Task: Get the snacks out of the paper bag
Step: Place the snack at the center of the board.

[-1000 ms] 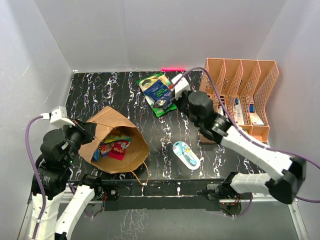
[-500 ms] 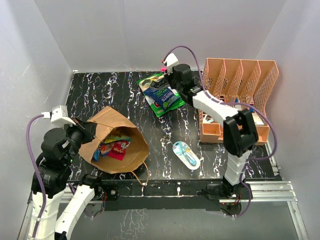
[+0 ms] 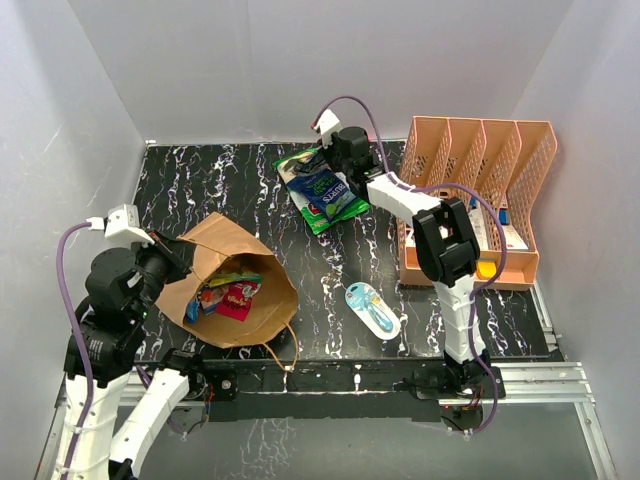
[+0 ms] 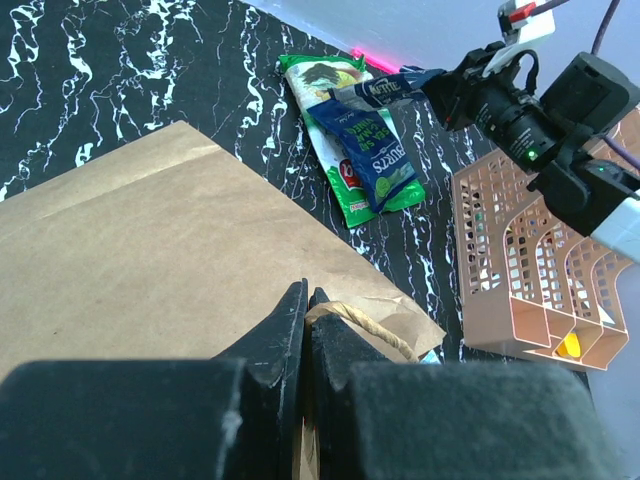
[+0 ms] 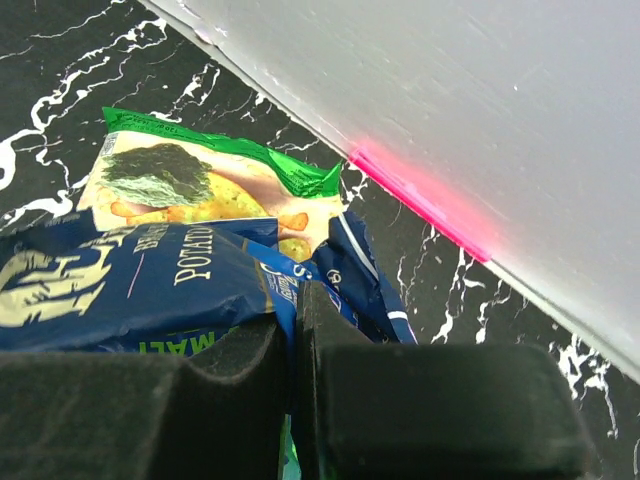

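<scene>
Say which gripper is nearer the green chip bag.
Right. The right gripper pinches the dark blue packet atop the green chip bag; the left gripper clamps the paper bag, far off.

You're working in a robotics lab test cell, not a home or a shop. Plain white panels [image 3: 300, 60] box in a black marbled table [image 3: 220, 180] on three sides. The left arm [image 3: 110, 300] and right arm [image 3: 445, 250] stand on an aluminium rail [image 3: 540, 375] at its near edge. Purple cables [image 3: 61, 262] loop off their wrists, and pink tape [image 3: 346, 139] marks the back wall.
</scene>
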Tool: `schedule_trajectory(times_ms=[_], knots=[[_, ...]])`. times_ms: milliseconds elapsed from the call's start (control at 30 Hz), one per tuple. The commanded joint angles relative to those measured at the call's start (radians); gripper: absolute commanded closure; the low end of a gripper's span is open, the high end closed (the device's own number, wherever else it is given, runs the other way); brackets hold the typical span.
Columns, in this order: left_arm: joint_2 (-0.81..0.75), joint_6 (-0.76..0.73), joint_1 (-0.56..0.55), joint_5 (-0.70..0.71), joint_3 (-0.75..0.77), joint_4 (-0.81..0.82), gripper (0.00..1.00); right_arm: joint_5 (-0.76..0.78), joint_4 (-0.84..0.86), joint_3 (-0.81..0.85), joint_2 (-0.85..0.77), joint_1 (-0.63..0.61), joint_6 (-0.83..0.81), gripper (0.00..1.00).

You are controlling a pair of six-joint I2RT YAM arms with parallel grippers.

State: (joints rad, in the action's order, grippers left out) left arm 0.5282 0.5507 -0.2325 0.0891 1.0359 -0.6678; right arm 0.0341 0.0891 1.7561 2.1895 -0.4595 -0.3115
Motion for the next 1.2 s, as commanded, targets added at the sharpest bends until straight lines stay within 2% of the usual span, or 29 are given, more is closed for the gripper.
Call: schedule_trajectory(times_ms=[0,133,333,600,733,1000,1167], knots=[[0.009,-0.006,-0.001,-0.005,0.046,0.005,1.00,-0.064,0.276,-0.068,-0.006,0.004,-0.134,0.92],[0.007,-0.005,-0.001,-0.006,0.054,-0.004,1.00,-0.095,0.344,-0.137,-0.001,0.011,-0.231,0.92],[0.002,-0.003,-0.001,-0.007,0.058,-0.008,1.00,-0.185,0.416,-0.253,-0.012,0.025,-0.275,0.92],[-0.013,0.002,-0.002,-0.006,0.062,-0.022,1.00,-0.147,0.475,-0.348,-0.021,0.034,-0.359,0.92],[-0.016,0.004,-0.001,-0.009,0.062,-0.024,1.00,-0.216,0.437,-0.392,-0.040,0.034,-0.447,0.83],[-0.026,0.016,-0.002,-0.025,0.061,-0.021,1.00,-0.214,0.406,-0.446,-0.043,0.030,-0.476,0.79],[-0.046,0.021,-0.001,-0.017,0.055,-0.038,1.00,-0.225,0.315,-0.427,-0.119,0.025,-0.453,0.65]])
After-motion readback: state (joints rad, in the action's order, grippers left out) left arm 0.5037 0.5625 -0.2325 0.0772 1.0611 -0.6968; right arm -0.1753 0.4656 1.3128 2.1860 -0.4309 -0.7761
